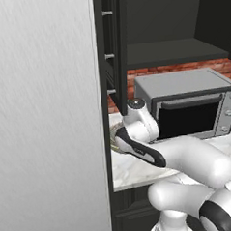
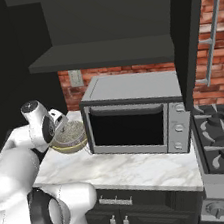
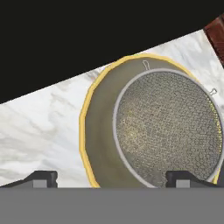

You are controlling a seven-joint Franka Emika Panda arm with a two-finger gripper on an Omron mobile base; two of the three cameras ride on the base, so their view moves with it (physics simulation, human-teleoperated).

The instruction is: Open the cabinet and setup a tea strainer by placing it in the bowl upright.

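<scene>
The olive-yellow bowl [image 2: 68, 146] stands on the marble counter, left of the microwave. The grey mesh tea strainer [image 2: 72, 132] sits inside it, its round rim facing up. In the hand view the strainer [image 3: 168, 131] lies toward the right of the bowl [image 3: 89, 127]. My gripper [image 2: 60, 125] hovers just above the bowl's left side; its fingertips [image 3: 43, 178] stand wide apart in the hand view, open and holding nothing. The black cabinet [image 2: 106, 54] above is open, showing dark shelves, with its door [image 2: 190, 37] swung out to the right.
The grey microwave [image 2: 136, 123] stands close beside the bowl on the right. A stove [image 2: 223, 149] lies further right. A tall grey panel [image 1: 45, 117] walls off the left. The other open cabinet door [image 1: 117, 49] hangs above the arm. Bare marble counter [image 2: 132, 166] lies in front of the microwave.
</scene>
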